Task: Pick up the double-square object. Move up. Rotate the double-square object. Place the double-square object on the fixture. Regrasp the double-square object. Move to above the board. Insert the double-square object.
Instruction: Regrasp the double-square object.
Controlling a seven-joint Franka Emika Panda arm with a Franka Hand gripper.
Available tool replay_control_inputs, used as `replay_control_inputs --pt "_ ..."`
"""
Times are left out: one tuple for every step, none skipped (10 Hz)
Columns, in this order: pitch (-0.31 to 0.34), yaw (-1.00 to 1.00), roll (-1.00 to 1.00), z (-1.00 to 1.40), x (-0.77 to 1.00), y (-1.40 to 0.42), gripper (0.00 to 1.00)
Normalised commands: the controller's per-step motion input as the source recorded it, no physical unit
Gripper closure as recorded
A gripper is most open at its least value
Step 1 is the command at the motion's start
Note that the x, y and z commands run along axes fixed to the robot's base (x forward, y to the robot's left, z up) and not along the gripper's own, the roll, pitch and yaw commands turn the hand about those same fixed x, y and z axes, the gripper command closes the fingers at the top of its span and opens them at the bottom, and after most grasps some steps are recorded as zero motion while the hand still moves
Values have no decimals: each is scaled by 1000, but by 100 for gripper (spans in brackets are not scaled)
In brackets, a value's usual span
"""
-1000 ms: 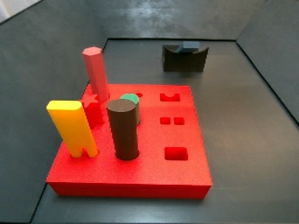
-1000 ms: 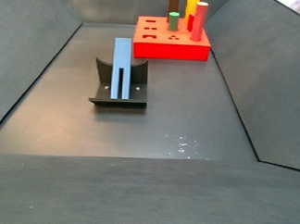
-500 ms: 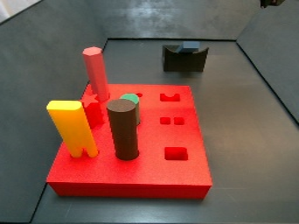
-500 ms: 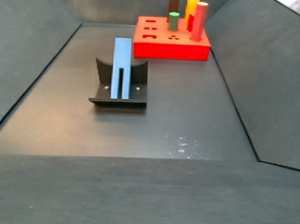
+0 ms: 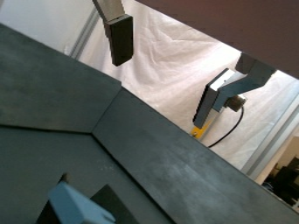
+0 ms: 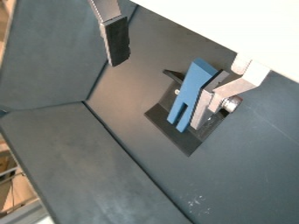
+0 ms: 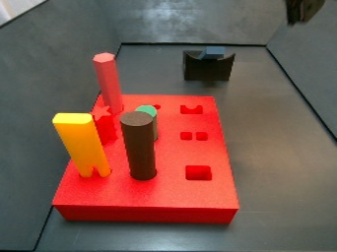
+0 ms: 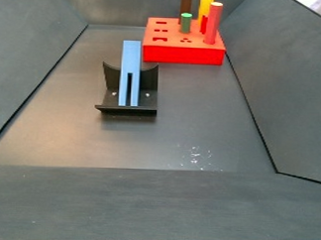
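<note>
Overhead, in a wrist view, the claw hangs spread wide with nothing between its plates: one dark-padded finger shows to one side and the other finger to the other. Below it the double-square object leans upright on the fixture, untouched, on the dark floor.

Seen from the wrist view that looks outward, the claw is again parted and empty, with a corner of the double-square object at the frame's edge.

Next, a side view has the board near the floor's front edge, holding a yellow two-legged peg, a dark brown cylinder and a red peg in its holes; its pair of small square holes is unfilled. The fixture sits by the back edge, and a dark piece of the claw has entered the upper corner, more of it than half a second ago.

Lastly, the remaining side view shows the double-square object upright on the fixture mid-floor, the board at the far end, unchanged. No writing is legible.
</note>
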Motion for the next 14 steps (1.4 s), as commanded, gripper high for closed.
replay_control_inputs --pt "-104 175 102 -1000 59 31 0" --pt "-133 121 84 -1000 70 29 0" --pt "-144 79 73 -1000 76 27 0" --pt "-144 51 72 -1000 79 25 0" --pt "-139 4 70 -1000 86 21 0" --pt "-118 -30 64 -1000 90 18 0" --pt "-96 -48 56 -1000 93 17 0" --pt "-80 -55 57 -1000 95 15 0" --pt "-46 -61 58 -931 93 8 0" --pt "-15 -52 54 -719 86 4 0" --pt "12 -43 51 -563 81 1 0" --pt "24 -31 51 -462 81 -2 0" --pt "45 -6 56 -270 83 -4 0" --pt "0 0 0 0 0 0 100"
